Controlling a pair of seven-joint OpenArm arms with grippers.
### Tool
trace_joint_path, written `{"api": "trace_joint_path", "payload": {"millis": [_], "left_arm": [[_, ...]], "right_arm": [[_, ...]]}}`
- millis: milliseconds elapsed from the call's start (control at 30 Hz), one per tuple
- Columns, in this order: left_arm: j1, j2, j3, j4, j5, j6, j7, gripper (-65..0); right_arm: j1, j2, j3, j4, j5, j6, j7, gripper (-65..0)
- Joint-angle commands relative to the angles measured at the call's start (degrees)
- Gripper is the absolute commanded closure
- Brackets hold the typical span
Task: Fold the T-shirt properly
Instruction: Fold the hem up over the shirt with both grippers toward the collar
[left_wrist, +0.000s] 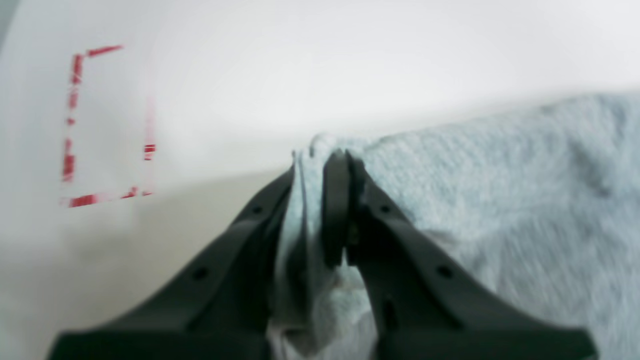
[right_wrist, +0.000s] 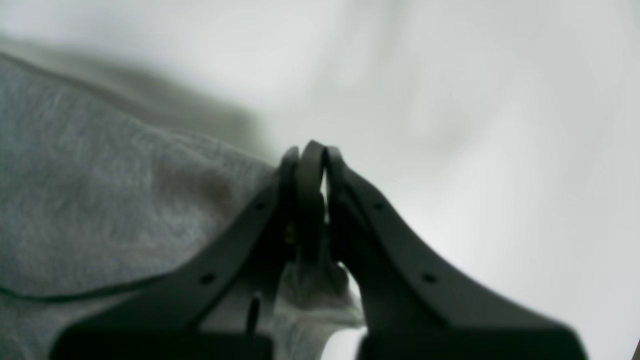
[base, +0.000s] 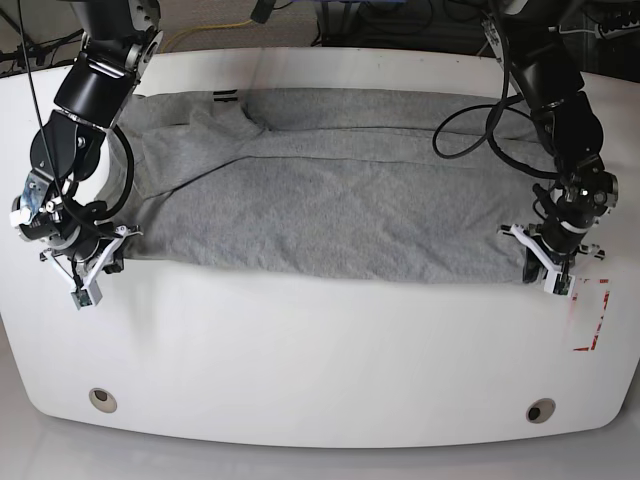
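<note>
My left gripper (left_wrist: 327, 165) is clamped tight on a bunched corner of the T-shirt (left_wrist: 500, 190), grey cloth squeezed between the dark fingers (left_wrist: 337, 200) and hanging in a wad below them. My right gripper (right_wrist: 310, 155) is likewise closed, with a fold of the same shirt pinched low between its jaws and grey fabric spreading off to one side. From the base view, the T-shirt (base: 330, 200) lies spread wide across the white table (base: 320, 360), doubled lengthwise so its near edge runs roughly straight between my two grippers, with a rumpled ridge along the far half. Just beside my left gripper (base: 553, 268) a red broken-line rectangle (base: 590, 320) is marked on the tabletop, clear of the cloth; two round holes (base: 101, 398) sit near the table's front edge. Nothing stands between my grippers and the shirt. Both arms reach down from the far side, elbows bent, wrists lowered at the shirt's two near corners, my right gripper (base: 85, 270) at the opposite end.
</note>
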Motion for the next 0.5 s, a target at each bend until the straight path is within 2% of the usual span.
{"api": "trace_joint_path", "payload": {"millis": [0,200,467], "left_arm": [[1.11,-0.65,-0.20,4.60,-0.80,-0.30,-1.60,0.0],[6.65,-0.74,-0.46,8.47,-0.80,-1.88,-1.60,0.0],[11.66,0.31,-6.00,10.40,-0.80,-3.51,-1.60,0.0]], "right_arm": [[-0.26,1.06,1.30,3.83,0.51,-0.05,0.51,0.0],[-4.57,0.71,4.73,7.96,0.51,-0.05,-1.25,0.0],[-10.81,-0.26,6.14,11.83,0.51,-0.05,-1.86,0.0]]}}
